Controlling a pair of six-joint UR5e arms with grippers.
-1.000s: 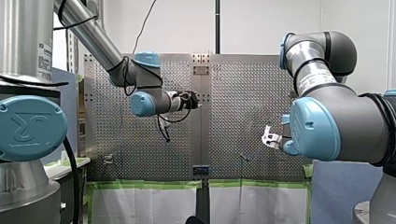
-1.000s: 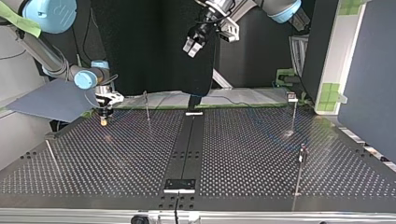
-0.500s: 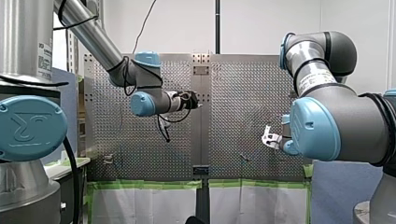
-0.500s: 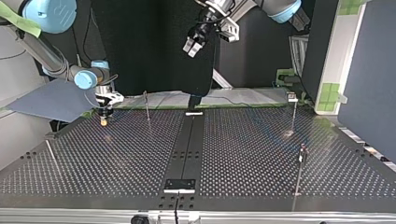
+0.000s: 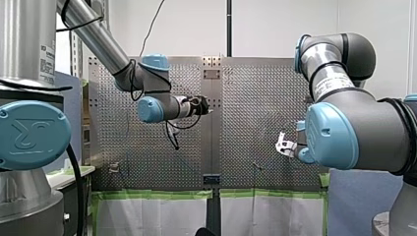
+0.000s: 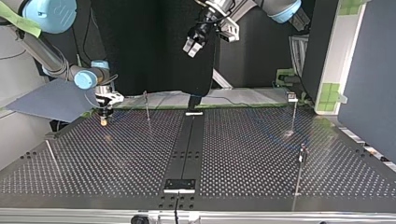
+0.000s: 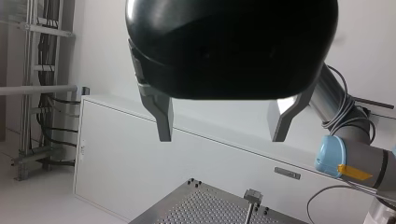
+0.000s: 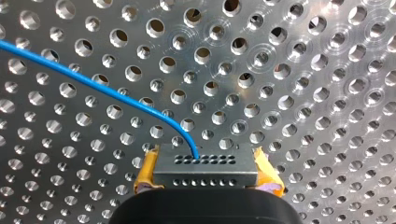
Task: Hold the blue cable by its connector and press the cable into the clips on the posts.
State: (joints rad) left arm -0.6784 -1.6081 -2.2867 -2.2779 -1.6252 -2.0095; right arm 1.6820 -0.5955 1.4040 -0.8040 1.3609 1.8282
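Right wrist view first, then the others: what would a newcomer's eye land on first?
The grey connector clamped between my right gripper's yellow pads, with the blue cable curving from it across the perforated table. Next, my left gripper, open and empty, hangs high above the table.

We see bright, even light in the front view. In the top view the back is very dark, and the counter (image 6: 261,140) has a soft, pale shine. In the left wrist view the white wall (image 7: 84,60) looks washed out, and the left gripper (image 7: 222,135) looks dark against it. In the right wrist view the counter's holes are sharp, with shiny rims.
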